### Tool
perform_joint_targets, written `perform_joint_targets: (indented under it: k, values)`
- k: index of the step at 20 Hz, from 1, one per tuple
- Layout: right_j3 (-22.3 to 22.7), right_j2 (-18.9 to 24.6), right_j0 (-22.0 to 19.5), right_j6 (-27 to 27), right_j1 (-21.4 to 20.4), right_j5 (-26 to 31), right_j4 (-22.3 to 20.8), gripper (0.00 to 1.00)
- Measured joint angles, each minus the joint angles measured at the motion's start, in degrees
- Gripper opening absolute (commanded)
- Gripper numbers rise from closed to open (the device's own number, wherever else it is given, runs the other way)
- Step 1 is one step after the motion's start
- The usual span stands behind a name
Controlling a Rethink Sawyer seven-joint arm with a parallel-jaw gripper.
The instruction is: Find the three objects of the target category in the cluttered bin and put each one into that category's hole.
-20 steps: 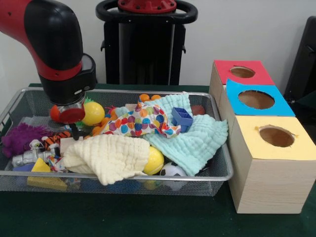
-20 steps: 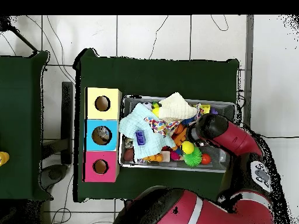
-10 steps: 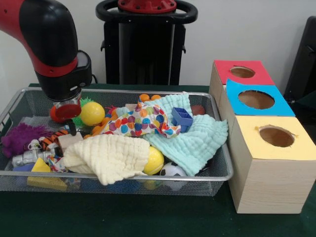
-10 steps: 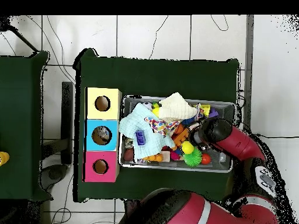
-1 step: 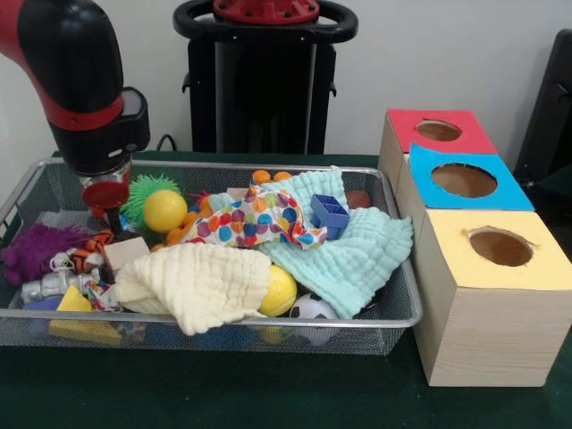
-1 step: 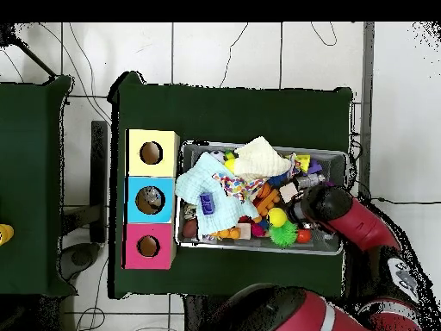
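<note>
A wire mesh bin (image 5: 393,315) holds a jumble of toys and cloths. My gripper (image 5: 111,213) hangs under the red and black arm at the bin's far left corner, above a striped tiger toy (image 5: 86,255) and beside a green spiky ball (image 5: 143,189). Nothing shows in its hold. Just to its right are a yellow ball (image 5: 166,210) and a wooden block (image 5: 126,252). A blue plastic piece (image 5: 329,213) lies on the mint cloth (image 5: 353,255). Three boxes have holes topped red (image 5: 438,130), blue (image 5: 463,180) and yellow (image 5: 500,247). In the overhead view the arm (image 6: 323,207) covers the gripper.
A cream cloth (image 5: 197,281) and a polka-dot cloth (image 5: 255,219) cover part of the pile. A purple fuzzy toy (image 5: 34,246), a silver figure (image 5: 46,286), a yellow wedge (image 5: 76,302), a second yellow ball (image 5: 281,290) and a soccer ball (image 5: 311,308) lie along the front. The bin (image 6: 338,248) sits beside the boxes (image 6: 150,199).
The arm has drawn left and slightly up in the front view, away from the yellow ball, uncovering the green spiky ball. The yellow ball has shifted slightly toward the front.
</note>
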Motion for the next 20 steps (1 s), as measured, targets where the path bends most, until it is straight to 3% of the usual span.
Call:
perform_joint_targets:
  k: [4,11,18,19,20]
  values:
    - [1.2,1.0,-1.0,0.0,0.5,-3.0,0.0,0.00]
    - [1.4,1.6,-0.8,0.0,0.0,-2.3,0.0,0.00]
    - [1.4,1.6,0.2,0.0,-3.5,6.5,-0.1,0.00]
    - [1.3,1.6,0.5,0.0,-4.9,10.1,-0.1,1.00]
    - [1.3,1.6,0.6,0.0,-5.0,10.3,-0.1,1.00]
